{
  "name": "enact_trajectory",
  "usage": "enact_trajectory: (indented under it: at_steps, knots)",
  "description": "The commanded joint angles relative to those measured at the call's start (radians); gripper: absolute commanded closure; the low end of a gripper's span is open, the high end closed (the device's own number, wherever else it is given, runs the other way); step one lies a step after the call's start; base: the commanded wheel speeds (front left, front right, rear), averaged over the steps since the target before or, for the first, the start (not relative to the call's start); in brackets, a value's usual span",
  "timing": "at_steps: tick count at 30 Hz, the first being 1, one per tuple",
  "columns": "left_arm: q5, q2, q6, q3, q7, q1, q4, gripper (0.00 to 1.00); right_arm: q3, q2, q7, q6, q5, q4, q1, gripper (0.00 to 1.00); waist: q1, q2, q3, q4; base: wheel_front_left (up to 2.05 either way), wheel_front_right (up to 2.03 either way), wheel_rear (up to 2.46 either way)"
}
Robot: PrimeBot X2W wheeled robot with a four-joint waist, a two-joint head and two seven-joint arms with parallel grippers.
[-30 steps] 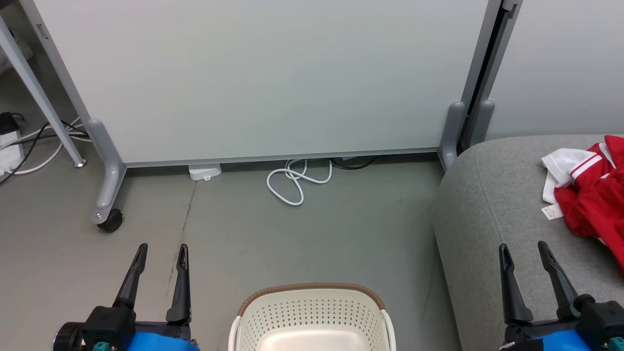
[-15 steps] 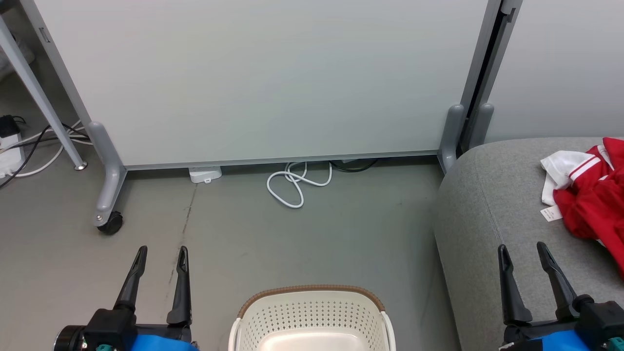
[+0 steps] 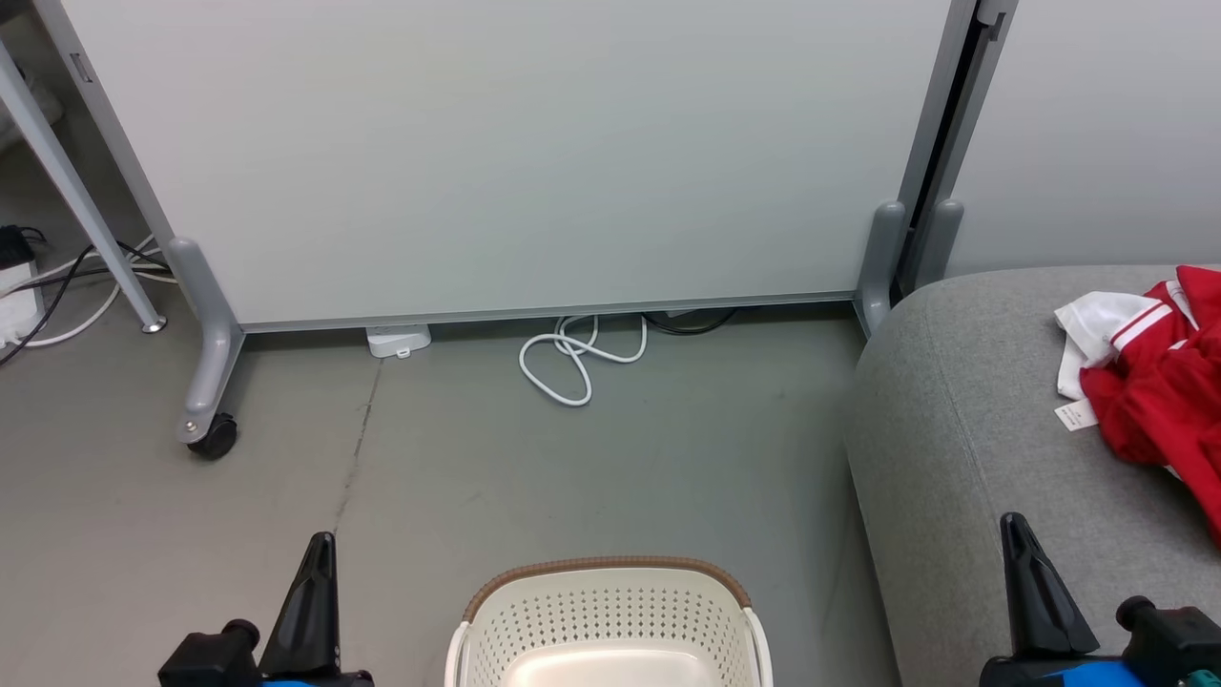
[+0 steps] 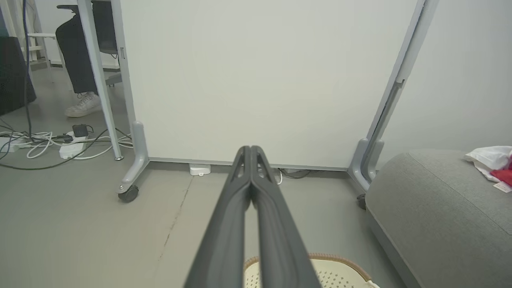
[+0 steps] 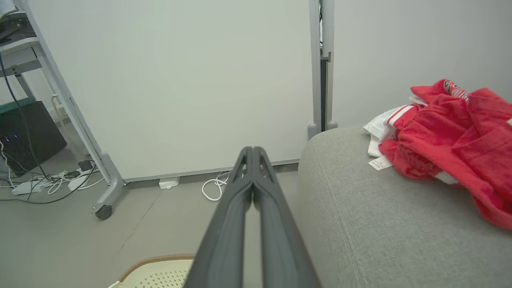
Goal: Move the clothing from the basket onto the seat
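- The left pincer sits at the lower left of the head view. Its two dark fingers are pressed together tip to tip, with nothing between them.
- In the left wrist view the closed fingers point over the grey floor toward a pale partition panel.
- The right pincer sits at the lower right, likewise fully closed and holding nothing. Its tip is over the front part of the seat.
- The clothing lies in a crumpled red heap on top of the seat, at the right edge of the head view.
- The heap is farther from the robot than the right pincer's tip and off to its right, apart from it, with bare grey fabric between them.
- In the right wrist view the heap lies above and to the right of the closed fingers, not touching them.
- A white part of the heap is on its left side, and a small white tag rests on the cushion just beside it.
- The basket stands on the floor between the two pincers, just left of the seat's rounded corner. The part of its inside that shows is plain cream plastic.
- The clothing is well apart from the left pincer, with the basket and the seat's corner lying between them.
- A white cable lies coiled on the floor at the base of the panel.
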Motion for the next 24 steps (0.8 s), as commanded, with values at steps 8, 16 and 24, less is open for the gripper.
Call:
enact_trajectory:
  at_steps: [8,16,24]
  knots:
    - [-0.192,-0.003,-0.002,0.023,0.044,-0.047,-0.011,1.0,-0.005,-0.004,0.044,0.0,0.195,-0.002,-0.041,1.0,0.0,0.0,0.004,-0.007,0.0,0.0,0.0]
    - [-0.333,-0.006,-0.003,0.036,0.078,-0.066,-0.008,1.0,-0.007,-0.005,0.078,0.0,0.337,0.007,-0.06,1.0,-0.0001,0.0,0.008,-0.013,0.0,0.0,0.0]
    - [-0.462,-0.009,-0.004,0.048,0.109,-0.083,-0.004,1.0,-0.01,-0.006,0.11,0.0,0.466,0.017,-0.077,1.0,-0.0001,0.0,0.012,-0.019,0.0,0.0,0.0]
